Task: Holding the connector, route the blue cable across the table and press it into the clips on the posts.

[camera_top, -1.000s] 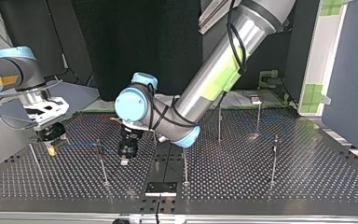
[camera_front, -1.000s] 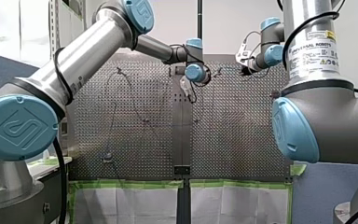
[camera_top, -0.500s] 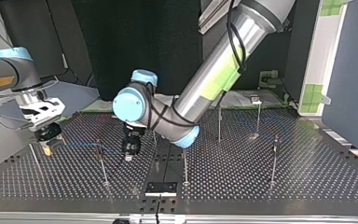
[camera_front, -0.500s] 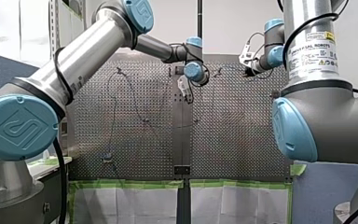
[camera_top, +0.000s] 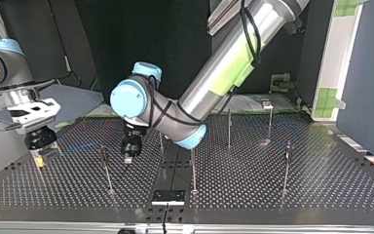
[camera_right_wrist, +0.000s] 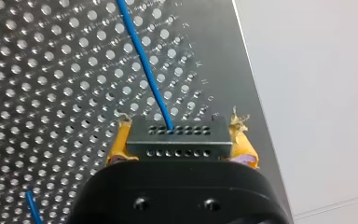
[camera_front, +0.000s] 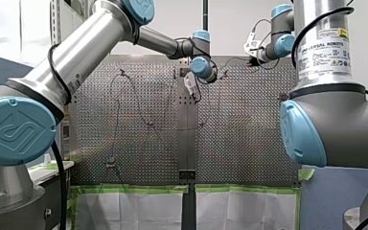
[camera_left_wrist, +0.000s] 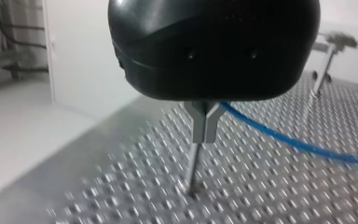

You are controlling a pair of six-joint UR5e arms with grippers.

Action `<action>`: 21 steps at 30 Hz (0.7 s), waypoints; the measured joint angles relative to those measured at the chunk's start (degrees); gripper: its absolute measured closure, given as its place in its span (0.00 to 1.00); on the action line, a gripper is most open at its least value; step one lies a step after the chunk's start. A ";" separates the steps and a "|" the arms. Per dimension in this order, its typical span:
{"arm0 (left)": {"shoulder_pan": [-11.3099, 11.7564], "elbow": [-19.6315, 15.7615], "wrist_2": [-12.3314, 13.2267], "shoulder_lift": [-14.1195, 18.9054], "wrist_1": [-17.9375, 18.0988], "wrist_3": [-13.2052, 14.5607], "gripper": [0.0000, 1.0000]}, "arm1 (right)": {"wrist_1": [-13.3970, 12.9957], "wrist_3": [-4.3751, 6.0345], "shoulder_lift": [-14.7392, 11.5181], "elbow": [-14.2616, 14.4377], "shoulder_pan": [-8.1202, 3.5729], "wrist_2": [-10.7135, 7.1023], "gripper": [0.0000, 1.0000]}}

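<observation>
Here, your right gripper (camera_right_wrist: 181,140) is clamped with yellow pads on the grey connector (camera_right_wrist: 177,148) at the edge of the perforated table (camera_right_wrist: 51,93); the blue cable (camera_right_wrist: 147,70) leaves it across the holes. Your left gripper (camera_top: 127,158) hangs near a clip post (camera_top: 105,170); its grip cannot be told.

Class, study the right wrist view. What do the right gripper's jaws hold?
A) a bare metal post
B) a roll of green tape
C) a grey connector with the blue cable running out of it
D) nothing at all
C: the connector sits clamped between the right gripper's yellow-padded jaws, with the blue cable leading away from it over the perforated table.
</observation>
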 joint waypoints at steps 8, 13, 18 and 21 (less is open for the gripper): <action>-0.73 -3.98 2.20 3.99 3.95 0.92 1.00 | -0.26 0.00 0.07 2.52 0.01 0.60 1.00; -0.30 -6.16 3.93 4.71 5.85 0.93 1.00 | -0.35 0.00 0.56 2.76 -0.37 0.74 1.00; 0.20 -8.51 5.54 3.35 6.94 0.81 1.00 | -0.59 0.01 1.60 2.78 -0.58 0.76 1.00; 0.70 -9.39 6.13 2.94 7.75 0.63 1.00 | -0.92 0.01 1.93 2.78 -0.75 0.68 1.00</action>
